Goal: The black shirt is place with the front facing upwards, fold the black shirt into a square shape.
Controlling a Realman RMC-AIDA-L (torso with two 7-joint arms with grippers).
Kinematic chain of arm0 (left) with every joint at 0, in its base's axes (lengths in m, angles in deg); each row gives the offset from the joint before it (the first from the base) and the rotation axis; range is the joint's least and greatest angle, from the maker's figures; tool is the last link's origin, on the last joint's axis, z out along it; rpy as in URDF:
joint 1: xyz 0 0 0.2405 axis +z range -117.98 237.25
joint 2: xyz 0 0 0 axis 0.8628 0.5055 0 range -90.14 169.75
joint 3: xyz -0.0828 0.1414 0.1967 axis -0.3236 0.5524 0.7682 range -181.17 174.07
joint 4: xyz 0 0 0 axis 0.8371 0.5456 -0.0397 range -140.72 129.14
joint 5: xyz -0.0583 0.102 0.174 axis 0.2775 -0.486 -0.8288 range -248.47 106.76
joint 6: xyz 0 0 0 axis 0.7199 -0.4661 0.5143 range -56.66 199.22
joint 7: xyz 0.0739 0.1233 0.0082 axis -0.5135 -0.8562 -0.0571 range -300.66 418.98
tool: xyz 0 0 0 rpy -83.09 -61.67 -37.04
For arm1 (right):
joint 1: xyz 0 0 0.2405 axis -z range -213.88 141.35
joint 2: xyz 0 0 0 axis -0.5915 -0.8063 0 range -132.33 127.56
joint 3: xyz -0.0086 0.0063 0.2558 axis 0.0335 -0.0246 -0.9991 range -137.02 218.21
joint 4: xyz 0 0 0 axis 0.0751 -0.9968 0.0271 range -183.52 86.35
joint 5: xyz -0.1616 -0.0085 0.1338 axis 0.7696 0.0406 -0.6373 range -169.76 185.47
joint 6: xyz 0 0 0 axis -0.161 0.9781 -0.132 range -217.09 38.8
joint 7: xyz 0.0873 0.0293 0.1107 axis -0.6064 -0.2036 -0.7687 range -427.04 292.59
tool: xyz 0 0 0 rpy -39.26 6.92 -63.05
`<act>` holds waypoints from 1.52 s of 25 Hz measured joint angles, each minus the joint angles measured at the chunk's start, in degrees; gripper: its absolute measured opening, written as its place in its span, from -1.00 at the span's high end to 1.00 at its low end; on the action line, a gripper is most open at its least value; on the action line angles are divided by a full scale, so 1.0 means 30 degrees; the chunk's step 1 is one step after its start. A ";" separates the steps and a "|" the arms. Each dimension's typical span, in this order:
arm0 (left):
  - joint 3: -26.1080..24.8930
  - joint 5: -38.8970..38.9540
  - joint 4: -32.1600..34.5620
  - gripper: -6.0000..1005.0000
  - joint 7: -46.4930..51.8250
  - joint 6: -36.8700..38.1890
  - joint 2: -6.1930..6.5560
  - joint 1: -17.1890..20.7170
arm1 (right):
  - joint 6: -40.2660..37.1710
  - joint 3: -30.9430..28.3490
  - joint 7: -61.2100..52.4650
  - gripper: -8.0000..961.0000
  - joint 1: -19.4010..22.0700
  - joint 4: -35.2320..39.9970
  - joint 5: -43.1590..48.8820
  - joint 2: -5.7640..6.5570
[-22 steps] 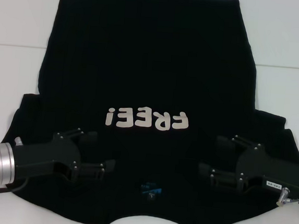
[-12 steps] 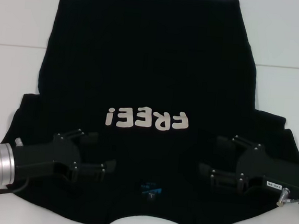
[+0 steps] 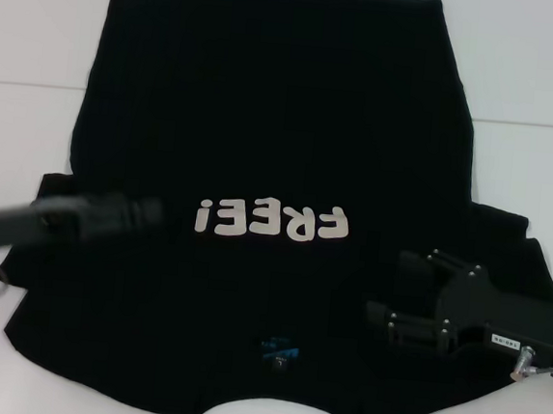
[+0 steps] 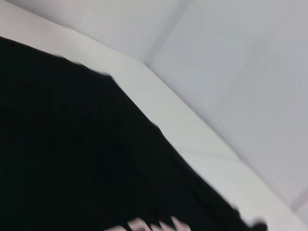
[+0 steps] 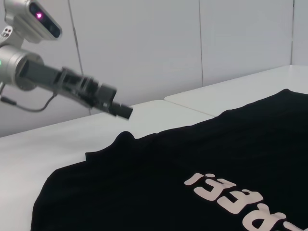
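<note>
where the head view blurs it, left tool point(image 5: 122, 111) lifted above black shirt point(image 3: 265, 119), state unclear, right tool point(image 3: 399, 300) apart

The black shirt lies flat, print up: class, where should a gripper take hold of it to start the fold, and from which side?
Probably pinch the black shirt at a sleeve edge, coming in from the outer side; only its borders offer a free cloth edge to pinch.

Before me lies a white surface point(image 3: 522, 170), pale and matte. A faint seam point(image 3: 531, 125) crosses it from side to side, running well beyond my near edge of the surface. Behind the surface stands a light grey panelled wall point(image 5: 159, 43), its panels parted by thin upright joints.
</note>
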 joint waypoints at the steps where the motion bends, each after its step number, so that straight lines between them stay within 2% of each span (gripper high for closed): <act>1: -0.0509 -0.0011 0.0068 -0.89 0.0706 0.0031 0.0172 -0.0071 | -0.0015 -0.0001 -0.0006 -0.92 0.0001 -0.0002 0.0000 0.0001; 7: -0.1583 -0.2010 0.1378 -0.87 0.4898 -0.1218 0.0918 -0.0589 | -0.0020 0.0025 -0.0086 -0.92 -0.0005 -0.0011 -0.0001 0.0000; 12: -0.1907 -0.4717 0.1685 -0.86 0.7277 -0.3096 0.1263 -0.1151 | -0.0049 0.0030 -0.0267 -0.92 -0.0051 -0.0010 0.0001 0.0001; 21: -0.1258 -0.5407 0.0871 -0.85 0.7573 -0.6583 0.1164 -0.1229 | -0.0069 0.0060 -0.0280 -0.92 -0.0057 -0.0010 0.0000 0.0002; 38: -0.0176 -0.5474 0.0037 -0.84 0.7153 -0.7883 0.0906 -0.1260 | -0.0066 0.0058 -0.0280 -0.92 -0.0046 -0.0010 0.0000 0.0002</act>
